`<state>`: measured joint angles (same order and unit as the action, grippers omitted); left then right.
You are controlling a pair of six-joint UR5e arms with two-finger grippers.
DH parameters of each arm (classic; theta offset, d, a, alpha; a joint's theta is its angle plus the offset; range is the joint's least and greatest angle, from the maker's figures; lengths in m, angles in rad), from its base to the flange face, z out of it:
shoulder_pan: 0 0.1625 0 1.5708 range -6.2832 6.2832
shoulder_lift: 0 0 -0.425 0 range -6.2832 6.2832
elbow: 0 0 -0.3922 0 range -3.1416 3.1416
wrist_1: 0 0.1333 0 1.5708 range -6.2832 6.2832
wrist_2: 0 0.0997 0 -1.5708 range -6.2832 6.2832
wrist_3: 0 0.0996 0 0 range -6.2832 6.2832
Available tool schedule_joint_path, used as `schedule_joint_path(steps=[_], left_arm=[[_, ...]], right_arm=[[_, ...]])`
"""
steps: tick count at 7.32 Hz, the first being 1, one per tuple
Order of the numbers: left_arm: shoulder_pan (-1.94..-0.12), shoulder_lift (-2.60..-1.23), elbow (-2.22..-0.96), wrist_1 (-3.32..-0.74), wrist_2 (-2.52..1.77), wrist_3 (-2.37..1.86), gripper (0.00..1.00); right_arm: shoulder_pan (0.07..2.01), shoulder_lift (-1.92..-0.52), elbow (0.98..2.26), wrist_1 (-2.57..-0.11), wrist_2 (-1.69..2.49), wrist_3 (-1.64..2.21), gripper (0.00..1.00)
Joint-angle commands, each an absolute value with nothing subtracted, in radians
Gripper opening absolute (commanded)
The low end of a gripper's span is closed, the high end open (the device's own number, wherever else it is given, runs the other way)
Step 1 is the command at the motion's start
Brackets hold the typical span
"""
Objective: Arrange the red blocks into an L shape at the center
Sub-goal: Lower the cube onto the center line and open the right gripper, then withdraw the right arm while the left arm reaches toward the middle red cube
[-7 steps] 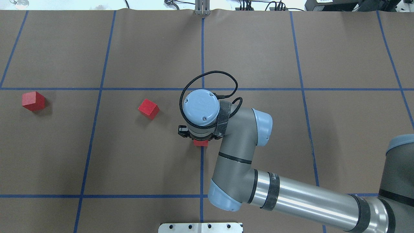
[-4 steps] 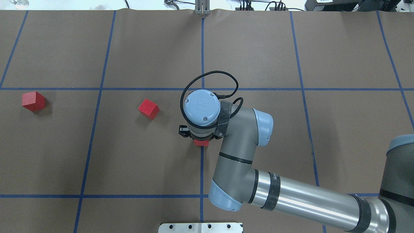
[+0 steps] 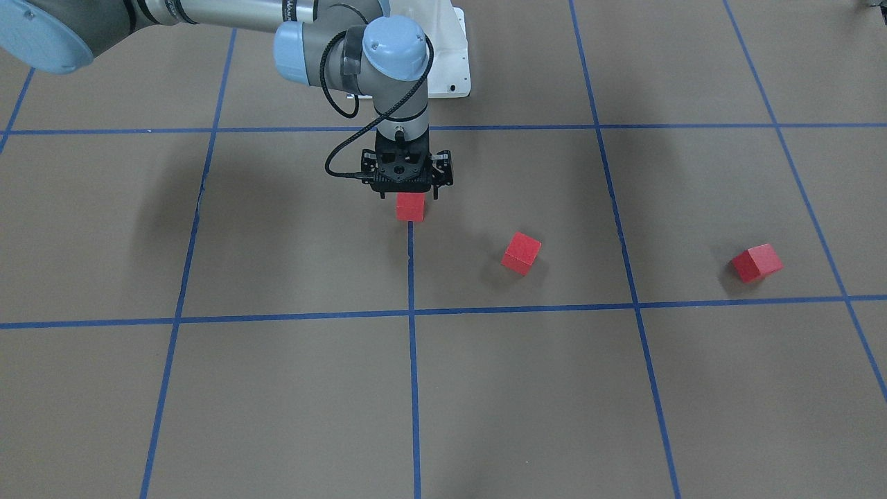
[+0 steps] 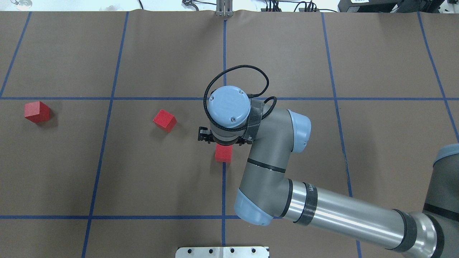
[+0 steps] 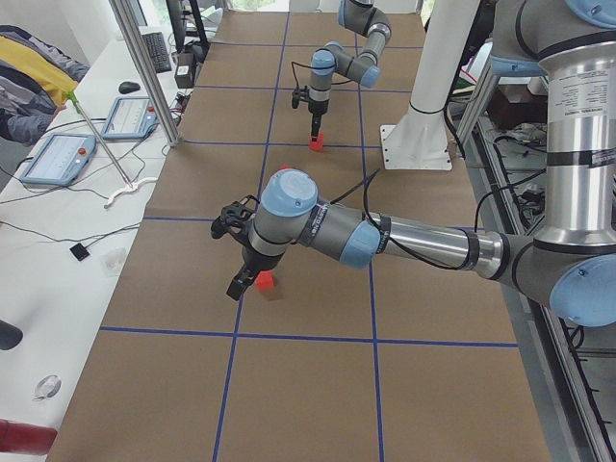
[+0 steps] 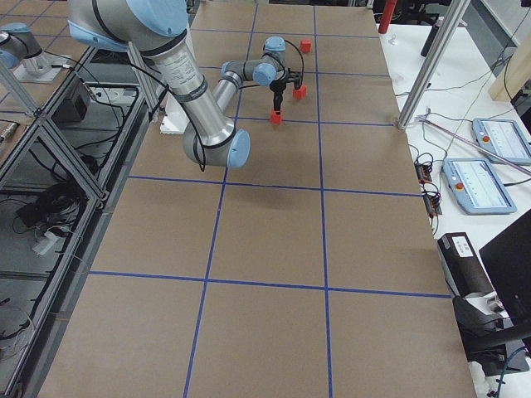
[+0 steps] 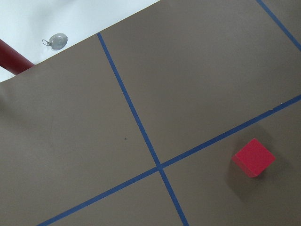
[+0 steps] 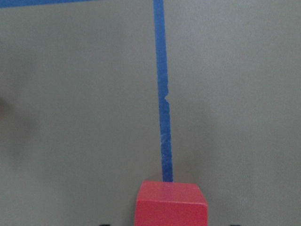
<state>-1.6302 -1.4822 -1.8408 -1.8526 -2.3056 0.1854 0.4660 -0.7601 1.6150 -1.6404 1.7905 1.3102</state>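
One red block [image 4: 223, 154] rests on the brown center [image 4: 179, 168], right on the middle blue line. My right gripper [image 3: 410, 195] hovers just above it, open; in the right wrist view the same block [image 8: 171, 205] sits between the spread jaws without touching them. A second red block [image 4: 165, 120] lies a little to the left and a third red block [image 4: 36, 111] far left; the left wrist view looks down on that third block [image 7: 254, 157] from high up. My left gripper [image 5: 238, 281] shows only in the exterior left view, so I cannot tell its state.
The white robot base [image 4: 222, 252] is at the near table edge. Past the far edge stand a metal post [image 4: 224, 9] and cables. Tablets [image 5: 58, 159] lie on a white bench beside the table.
The right wrist has drawn up and away from the centre block. The block stayed in place on the line, and more of it shows. The other two blocks have not moved.
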Motion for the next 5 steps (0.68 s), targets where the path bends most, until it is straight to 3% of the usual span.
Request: schedule_joint_path(steps=[1,5], left_arm=[[-1.587,-1.496,-1.853,-1.853,-2.318,0.181,1.00],[-1.265,-1.708,-1.852,-1.944,-2.324,-0.348,1.00]], right_arm=[[0.617,-0.808,1.797,-1.811,1.842,1.151,1.00],[1.019,-1.075,1.875,-1.806,2.166,0.517,1.00]])
